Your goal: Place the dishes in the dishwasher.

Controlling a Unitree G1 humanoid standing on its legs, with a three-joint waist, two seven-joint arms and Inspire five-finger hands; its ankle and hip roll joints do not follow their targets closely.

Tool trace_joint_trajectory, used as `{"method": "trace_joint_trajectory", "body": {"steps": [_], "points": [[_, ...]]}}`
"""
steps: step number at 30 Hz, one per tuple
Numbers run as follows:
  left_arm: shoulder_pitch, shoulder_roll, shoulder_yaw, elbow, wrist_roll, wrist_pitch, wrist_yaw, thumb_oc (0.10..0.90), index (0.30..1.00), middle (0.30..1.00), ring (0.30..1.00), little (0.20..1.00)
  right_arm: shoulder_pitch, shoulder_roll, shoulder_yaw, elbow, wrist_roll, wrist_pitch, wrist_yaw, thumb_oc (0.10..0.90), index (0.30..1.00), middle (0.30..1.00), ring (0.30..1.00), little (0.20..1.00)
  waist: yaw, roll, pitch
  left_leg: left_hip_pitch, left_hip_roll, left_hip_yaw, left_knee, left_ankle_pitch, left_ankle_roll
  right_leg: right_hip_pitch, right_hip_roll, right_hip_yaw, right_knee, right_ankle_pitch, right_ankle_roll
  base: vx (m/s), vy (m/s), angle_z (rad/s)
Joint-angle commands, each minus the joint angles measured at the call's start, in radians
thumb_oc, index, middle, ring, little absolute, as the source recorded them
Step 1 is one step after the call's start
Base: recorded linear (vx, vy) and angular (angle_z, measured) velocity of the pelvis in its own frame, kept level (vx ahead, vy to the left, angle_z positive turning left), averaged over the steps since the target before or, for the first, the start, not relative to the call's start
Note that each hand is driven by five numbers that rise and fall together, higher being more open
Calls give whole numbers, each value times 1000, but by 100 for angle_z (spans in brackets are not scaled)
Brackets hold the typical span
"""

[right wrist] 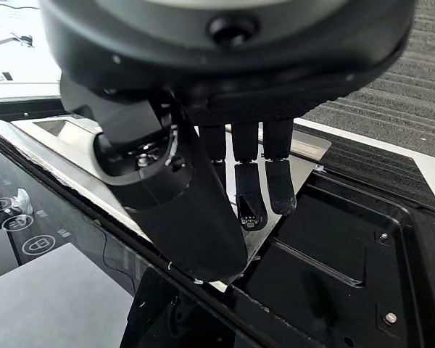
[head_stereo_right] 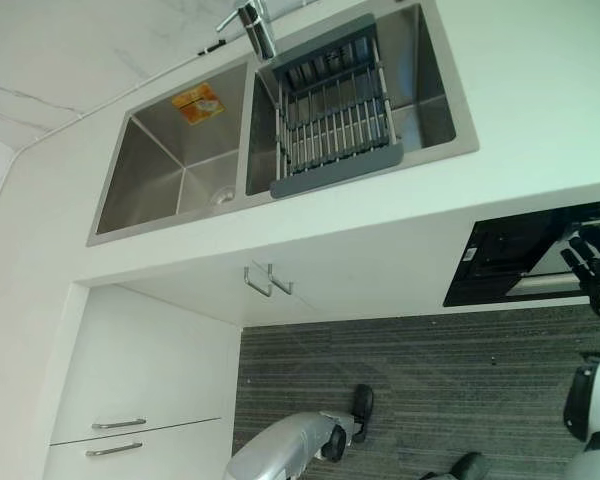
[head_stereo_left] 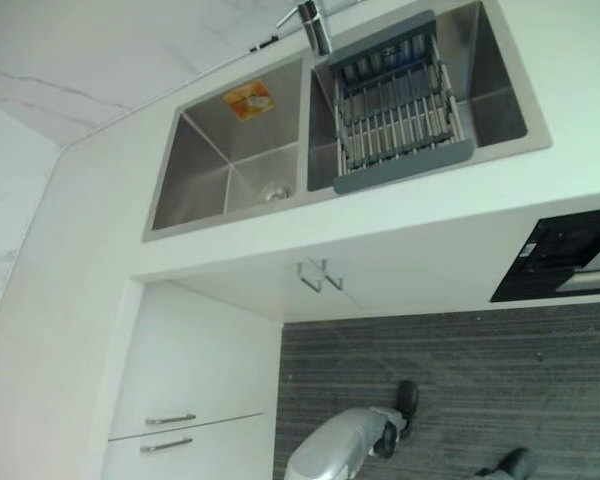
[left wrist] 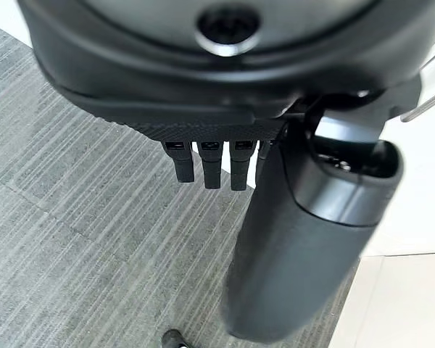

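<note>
White counter (head_stereo_left: 540,120) holds double sink (head_stereo_left: 230,150); grey dish rack (head_stereo_left: 398,100) sits in sink's right basin. Black dishwasher (head_stereo_right: 525,255) under counter edge. Right hand (head_stereo_right: 595,262) at dishwasher front, fingers closed, empty. Left hand (left wrist: 225,156) over carpet, fingers straight, empty.

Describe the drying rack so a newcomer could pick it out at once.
Start at the white countertop and find the steel double sink sunk into it. The drying rack spans the right basin, just below the faucet. It is a grey-framed basket of metal wires holding no dishes, whereas the left basin has only a drain and an orange sticker.
</note>
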Motion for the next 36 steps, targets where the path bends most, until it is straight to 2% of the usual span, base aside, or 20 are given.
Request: {"method": "trace_joint_trajectory", "body": {"steps": [1, 4, 7, 10, 12, 14, 15, 16, 17, 18, 19, 20, 21, 22, 24, 25, 27, 30, 33, 36], "points": [[-54, 110, -20, -22, 0, 20, 7, 800, 900, 900, 900, 900, -307, 46, 57, -192, 19, -57, 150, 400, 300, 300, 300, 300, 124, 1, -51, -54, 27, -12, 82, -110, -103, -49, 51, 35, 86, -140, -74, 37, 21, 3], [-50, 117, -17, -31, 17, 23, -9, 800, 900, 900, 900, 900, -323, 51, 74, -194, -12, -63, 184, 400, 300, 300, 300, 300, 128, -9, -49, -56, 27, -21, 82, -112, -101, -56, 47, 32, 86, -129, -66, 2, -14, 1], [-46, 116, -18, -27, 29, -4, -22, 800, 900, 900, 900, 900, -313, 72, 68, -201, 44, -76, 224, 400, 300, 300, 300, 300, 127, -27, -44, -54, 33, -26, 82, -113, -104, -58, 48, 30, 86, -120, -58, -16, -45, 1], [-46, 124, -20, -37, 26, -24, -28, 800, 900, 900, 900, 900, -289, 94, 58, -235, 48, -93, 262, 400, 300, 300, 300, 300, 123, -42, -40, -49, 42, -28, 82, -116, -105, -56, 51, 26, 86, -114, -53, -39, -56, -1], [-45, 129, -17, -40, 19, -42, -43, 800, 900, 900, 900, 900, -252, 117, 48, -257, 30, -131, 281, 400, 300, 300, 300, 300, 120, -55, -37, -44, 50, -26, 82, -121, -108, -55, 52, 19, 86, -110, -49, -53, -76, -10], [-37, 129, -12, -60, 30, -55, -46, 800, 900, 900, 900, 900, -178, 155, 16, -318, -13, -180, 316, 464, 396, 396, 396, 396, 110, -73, -32, -32, 62, -27, 82, -127, -111, -48, 59, 17, 86, -107, -48, -74, -102, -12], [-32, 134, -8, -66, 34, -80, -51, 800, 900, 900, 900, 900, -110, 193, -8, -382, -33, -210, 325, 431, 347, 347, 347, 347, 101, -92, -27, -27, 77, -20, 82, -130, -113, -47, 65, 21, 86, -103, -46, -86, -99, -9], [-33, 134, -7, -66, 28, -87, -47, 800, 900, 900, 900, 900, -91, 205, -14, -396, -39, -217, 327, 431, 347, 347, 347, 347, 97, -99, -26, -25, 80, -19, 82, -131, -114, -46, 68, 23, 86, -103, -46, -74, -89, -11], [-33, 136, -7, -67, 26, -92, -47, 800, 900, 900, 900, 900, -79, 213, -20, -405, -45, -222, 327, 450, 375, 375, 375, 375, 96, -103, -26, -23, 82, -18, 82, -132, -114, -46, 69, 24, 86, -103, -45, -35, -78, -9], [-37, 134, 0, -73, 22, -105, -40, 800, 900, 900, 900, 900, -18, 253, -37, -443, -60, -251, 333, 704, 756, 756, 756, 756, 87, -121, -23, -15, 93, -13, 82, -136, -115, -41, 78, 30, 86, -102, -46, -26, -88, -9], [-38, 136, 2, -77, 22, -112, -36, 800, 900, 900, 900, 900, 14, 273, -46, -465, -70, -261, 328, 800, 900, 900, 900, 900, 83, -132, -23, -10, 99, -11, 82, -138, -115, -38, 82, 32, 86, -102, -46, -21, -100, -8], [-41, 137, 5, -77, 22, -123, -37, 800, 900, 900, 900, 900, 49, 293, -53, -482, -90, -271, 336, 800, 900, 900, 900, 900, 77, -144, -23, -5, 105, -7, 82, -140, -115, -34, 86, 35, 86, -101, -46, -17, -107, -33], [-48, 143, 9, -78, 23, -154, -39, 800, 900, 900, 900, 900, 131, 345, -62, -523, -150, -301, 341, 800, 900, 900, 900, 900, 65, -170, -23, 6, 121, 6, 82, -146, -116, -26, 94, 40, 86, -98, -43, -20, -95, -43], [-54, 145, 9, -85, 14, -166, -36, 800, 900, 900, 900, 900, 180, 374, -61, -549, -189, -317, 347, 800, 900, 900, 900, 900, 56, -184, -23, 12, 131, 14, 82, -150, -115, -22, 98, 43, 86, -97, -42, -24, -71, -48], [-69, 145, 11, -96, 5, -190, -36, 800, 900, 900, 900, 900, 265, 412, -48, -596, -257, -349, 350, 800, 900, 900, 900, 900, 37, -204, -21, 26, 144, 26, 82, -158, -113, -18, 106, 50, 86, -95, -41, -69, 31, -33], [-80, 143, 10, -114, -5, -208, -32, 800, 900, 900, 900, 900, 332, 451, -35, -640, -310, -385, 353, 800, 900, 900, 900, 900, 23, -213, -19, 23, 151, 34, 82, -142, -102, -27, 108, 42, 86, -68, -51, -112, 83, -34], [-91, 144, 11, -131, -4, -221, -28, 800, 900, 900, 900, 900, 391, 478, -20, -676, -363, -405, 346, 800, 900, 900, 900, 900, 10, -231, -24, 32, 155, 38, 82, -148, -98, -27, 111, 51, 86, -65, -48, -55, 77, -20], [-106, 144, 14, -141, -2, -229, -18, 800, 900, 900, 900, 900, 474, 520, 9, -701, -434, -425, 346, 800, 900, 900, 900, 900, -8, -256, -38, 51, 162, 50, 82, -164, -93, -15, 114, 68, 86, -64, -42, 24, 92, -14], [-115, 143, 15, -148, 17, -227, -11, 800, 900, 900, 900, 900, 534, 550, 23, -694, -446, -424, 360, 800, 900, 900, 900, 900, -13, -281, -59, 78, 160, 59, 82, -182, -87, 8, 107, 72, 86, -45, -33, 51, 122, -21], [-122, 136, 7, -137, 32, -211, 11, 800, 900, 900, 900, 900, 575, 582, 40, -651, -469, -438, 376, 800, 900, 900, 900, 900, -19, -297, -85, 113, 171, 77, 82, -200, -78, 58, 94, 57, 86, 40, -15, 75, 121, -28]]}}
